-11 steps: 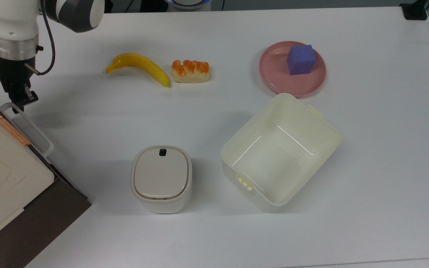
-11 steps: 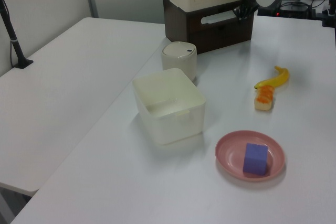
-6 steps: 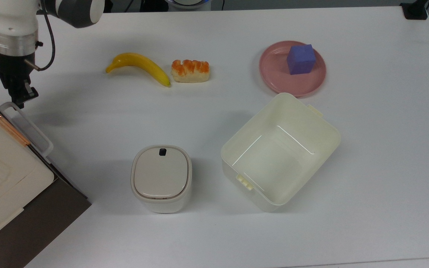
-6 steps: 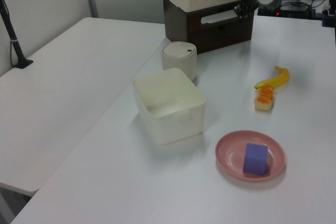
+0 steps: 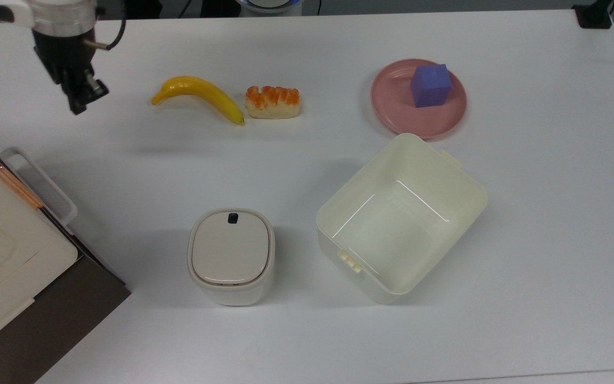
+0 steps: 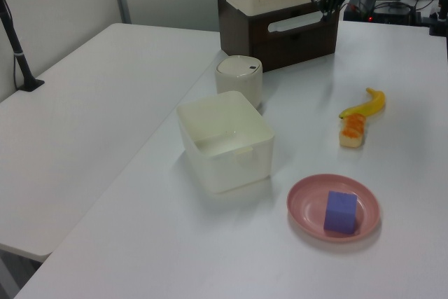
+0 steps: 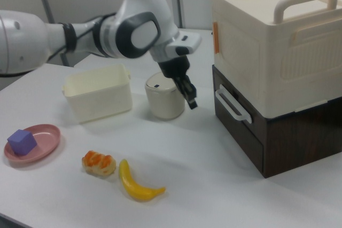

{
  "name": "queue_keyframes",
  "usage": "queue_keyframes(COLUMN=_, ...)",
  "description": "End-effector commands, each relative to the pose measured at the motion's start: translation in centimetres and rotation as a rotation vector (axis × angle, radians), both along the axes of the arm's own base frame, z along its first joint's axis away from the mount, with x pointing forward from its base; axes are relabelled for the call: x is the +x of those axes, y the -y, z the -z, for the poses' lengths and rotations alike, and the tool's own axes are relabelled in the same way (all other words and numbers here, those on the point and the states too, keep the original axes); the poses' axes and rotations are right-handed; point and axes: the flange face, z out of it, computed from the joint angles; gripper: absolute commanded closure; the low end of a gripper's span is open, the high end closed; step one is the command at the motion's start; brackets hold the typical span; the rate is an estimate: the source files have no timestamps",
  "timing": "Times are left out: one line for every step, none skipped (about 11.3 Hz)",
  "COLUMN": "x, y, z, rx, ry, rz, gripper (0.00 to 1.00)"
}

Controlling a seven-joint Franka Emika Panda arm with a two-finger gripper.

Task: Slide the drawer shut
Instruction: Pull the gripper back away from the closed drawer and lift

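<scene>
My gripper hangs above the white table, fingers pressed together with nothing between them. In the top view it sits up and to the right of the drawer's white loop handle, well apart from it, with the banana off to the top view's right. In the right view my gripper hovers in front of the drawer, which sits in the dark brown cabinet under the cream handled storage box.

From the right view and the left view the dark front panel looks flush with the cabinet's face, so I judge the slide is done or all but done. I cannot rule out a thin gap from these angles.

If a last nudge is needed, I do it with my fingers kept together as a blunt pusher. I come down to the height of the panel and meet it on the bare dark wood just below the handle, not on the loop itself, which could catch a fingertip. I push square to the panel, straight along the drawer's run, since an angled shove could jam the box in its rails or shift the whole cabinet. I go slowly and stop once the panel meets the frame. I back off along the same line, keeping clear of the handle and the small lidded bin nearby.
</scene>
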Motion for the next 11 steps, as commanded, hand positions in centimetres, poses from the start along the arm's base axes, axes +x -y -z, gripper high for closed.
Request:
queue_keyframes(x=-1.7, y=-3.5, z=-5.4, rx=0.114, ry=-0.074, rz=-0.069, gripper=1.00)
queue_keyframes(x=-2.1, y=-4.2, z=-7.0, rx=0.149, ry=-0.095, rz=-0.081, gripper=1.00)
queue_keyframes(x=-2.5, y=-5.2, z=-8.4, rx=0.182, ry=-0.118, rz=-0.089, gripper=1.00)
queue_keyframes(x=-2.7, y=-7.4, z=-9.8, rx=0.201, ry=-0.124, rz=-0.122, gripper=1.00)
queue_keyframes(x=-3.0, y=-9.3, z=-10.8, rx=0.210, ry=-0.139, rz=-0.146, gripper=1.00)
queue_keyframes(x=-3.4, y=-10.9, z=-11.4, rx=0.213, ry=-0.156, rz=-0.168, gripper=1.00)
queue_keyframes(x=-3.8, y=-12.1, z=-12.0, rx=0.212, ry=-0.162, rz=-0.189, gripper=1.00)
queue_keyframes(x=-3.9, y=-12.5, z=-12.2, rx=0.212, ry=-0.162, rz=-0.197, gripper=1.00)
queue_keyframes(x=-3.9, y=-13.2, z=-12.4, rx=0.210, ry=-0.161, rz=-0.212, gripper=1.00)
queue_keyframes(x=-4.0, y=-13.7, z=-12.6, rx=0.207, ry=-0.158, rz=-0.225, gripper=1.00)
queue_keyframes(x=-4.1, y=-13.9, z=-12.7, rx=0.204, ry=-0.162, rz=-0.253, gripper=1.00)
